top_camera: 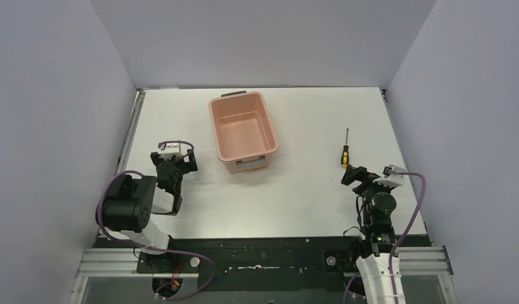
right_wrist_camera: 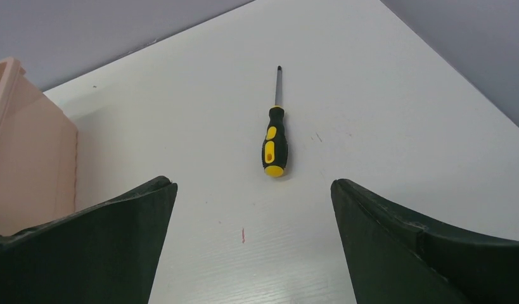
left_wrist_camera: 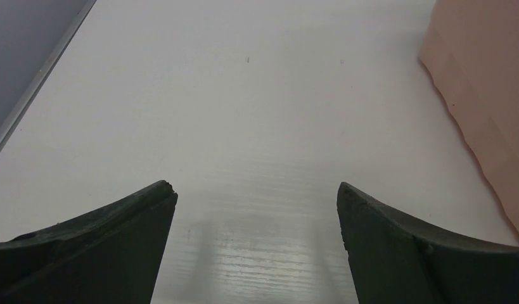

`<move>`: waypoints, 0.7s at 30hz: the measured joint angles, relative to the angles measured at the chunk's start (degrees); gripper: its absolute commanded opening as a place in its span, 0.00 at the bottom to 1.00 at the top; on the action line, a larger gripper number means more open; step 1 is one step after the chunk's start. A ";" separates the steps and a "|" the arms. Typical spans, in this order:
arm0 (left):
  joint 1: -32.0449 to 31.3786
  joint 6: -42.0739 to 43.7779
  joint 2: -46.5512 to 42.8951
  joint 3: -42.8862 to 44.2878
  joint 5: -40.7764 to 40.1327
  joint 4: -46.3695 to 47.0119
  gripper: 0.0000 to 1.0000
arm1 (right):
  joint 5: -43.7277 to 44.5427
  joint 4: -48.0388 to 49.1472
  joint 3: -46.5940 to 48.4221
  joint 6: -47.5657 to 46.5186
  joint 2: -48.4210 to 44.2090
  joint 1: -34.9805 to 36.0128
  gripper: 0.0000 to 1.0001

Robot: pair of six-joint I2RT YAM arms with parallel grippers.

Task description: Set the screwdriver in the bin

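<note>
Screwdriver ahead of the open right jaws, not yet taken

The right gripper has its jaws spread wide with nothing between them. The screwdriver lies flat on the white table straight ahead of the gap and almost centred on it. The butt of its yellow-and-black handle is nearest the jaws and the thin shaft points away. The bin sits off to the left of these jaws, well apart from the tool, and looks empty from above. The left gripper is likewise spread wide and holds nothing. The bin's wall stands past its right finger.

The tool is probably light and rigid, so it should lift without sagging. The handle is the place to grip, being thick, likely rubbery and near the balance point. The shaft is thin and smooth and could slip or roll. The jaws would need to straddle the handle crosswise, low to the table
</note>
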 measured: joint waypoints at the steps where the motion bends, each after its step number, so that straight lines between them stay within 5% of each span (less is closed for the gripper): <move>1: 0.00 0.02 0.00 0.00 0.00 0.00 0.97 | 0.00 0.00 0.13 0.11 0.81 0.00 1.00; 10: 0.00 0.02 0.00 0.00 0.00 0.00 0.97 | -1.66 -1.01 14.64 -1.29 19.26 0.00 1.00; 21: 0.02 0.02 0.00 0.00 0.00 0.00 0.97 | -0.11 -18.32 56.87 -7.34 70.07 -0.39 0.92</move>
